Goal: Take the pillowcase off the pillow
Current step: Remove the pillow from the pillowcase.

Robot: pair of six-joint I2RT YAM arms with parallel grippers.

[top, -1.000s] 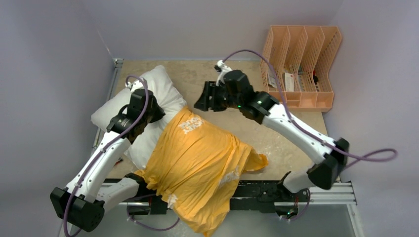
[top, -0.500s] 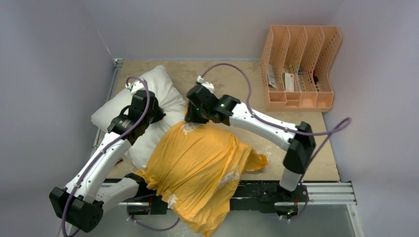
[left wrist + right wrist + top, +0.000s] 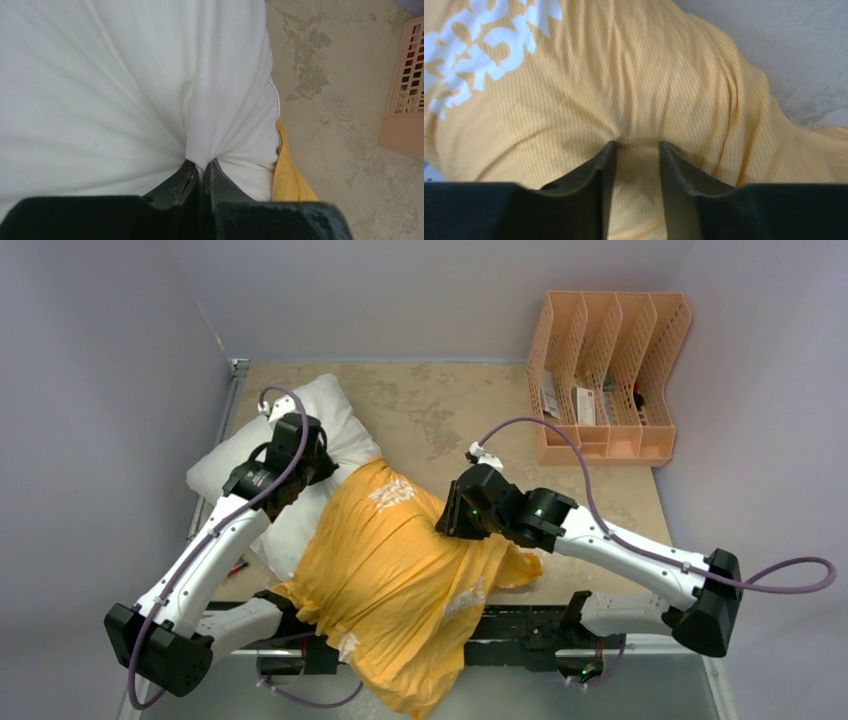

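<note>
**A:** so what's each arm up to?

**B:** My left jaws are pinched shut on a fold of the bare white pillow (image 3: pixel 125 75), which pokes out at the far-left of the counter (image 3: pixel 440 410). My right jaws are partly open, tips pressed into the orange pillowcase (image 3: pixel 400 570) with a ridge of cloth between them.

**A:** and where's the pillowcase?

**B:** It covers the pillow's near part and hangs over the near counter edge.
</note>
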